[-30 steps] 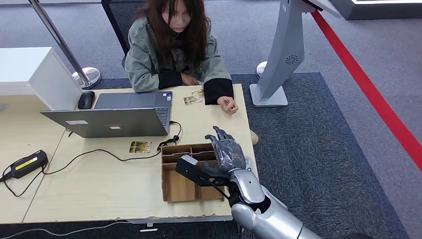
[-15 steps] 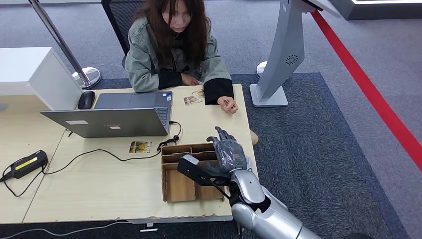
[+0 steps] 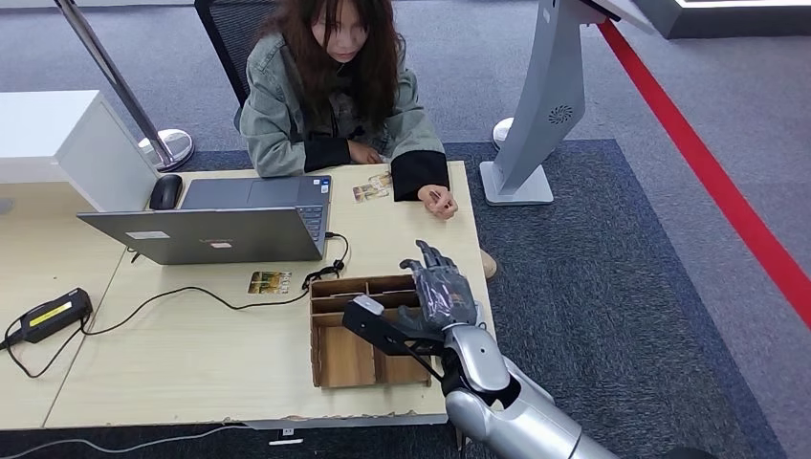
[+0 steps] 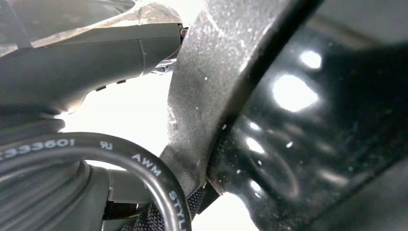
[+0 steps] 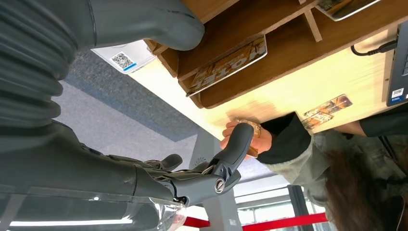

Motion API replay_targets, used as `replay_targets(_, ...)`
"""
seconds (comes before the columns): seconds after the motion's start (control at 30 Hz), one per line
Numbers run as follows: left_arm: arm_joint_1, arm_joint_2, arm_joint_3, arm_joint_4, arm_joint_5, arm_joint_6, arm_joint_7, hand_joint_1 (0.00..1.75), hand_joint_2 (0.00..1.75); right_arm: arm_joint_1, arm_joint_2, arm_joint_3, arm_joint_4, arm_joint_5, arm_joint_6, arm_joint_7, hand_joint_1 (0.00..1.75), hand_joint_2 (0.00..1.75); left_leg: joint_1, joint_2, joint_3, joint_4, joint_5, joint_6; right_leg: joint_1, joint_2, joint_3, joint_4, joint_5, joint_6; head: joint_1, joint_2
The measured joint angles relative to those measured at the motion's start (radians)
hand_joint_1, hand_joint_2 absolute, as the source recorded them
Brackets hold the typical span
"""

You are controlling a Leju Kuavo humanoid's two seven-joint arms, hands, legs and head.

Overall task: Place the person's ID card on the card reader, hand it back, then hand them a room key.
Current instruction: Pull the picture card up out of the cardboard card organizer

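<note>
My right hand (image 3: 440,292) hovers with its fingers spread over the right end of a cardboard organiser box (image 3: 314,335), holding nothing. In the right wrist view the hand (image 5: 202,183) is wrapped in clear plastic film, and a patterned card (image 5: 228,63) stands on edge in one compartment of the box. Beyond the fingertips (image 5: 238,139) the person's hand (image 5: 262,142) rests on the table edge, gripping something orange-brown. In the head view that hand (image 3: 438,200) lies at the far right corner of the table. Two cards (image 3: 372,186) lie beside the person's sleeve. The left wrist view shows grey hand parts (image 4: 96,48) up close.
An open laptop (image 3: 220,229) and a mouse (image 3: 165,191) stand at the table's far left. One more card (image 3: 270,282) lies by the laptop's front. A black and yellow device (image 3: 48,316) with a cable sits at the left edge. A white QR label (image 3: 475,311) lies beside the box.
My right hand has edged slightly to the right, still over the box. The person and the cards have stayed put.
</note>
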Motion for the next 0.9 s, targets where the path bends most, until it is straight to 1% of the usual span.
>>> replay_targets(0.37, 0.0, -0.001, 0.0, 0.0, -0.005, 0.003, 0.0, 0.0, 1.75, 0.008, 0.0, -0.004, 0.003, 0.007, -0.019, 0.0, 0.59, 1.75, 0.0, 0.0, 0.0, 0.0, 0.0, 0.0, 0.0, 0.0, 0.0, 0.0, 0.0, 0.0, 0.0, 0.0)
replay_targets(0.9, 0.0, -0.002, 0.0, 0.0, -0.02, 0.004, 0.0, 0.0, 1.75, 0.01, 0.001, -0.006, 0.043, 0.022, -0.046, -0.023, 0.64, 1.75, 0.0, 0.0, 0.0, 0.0, 0.0, 0.0, 0.0, 0.0, 0.0, 0.0, 0.0, 0.0, 0.0, 0.0)
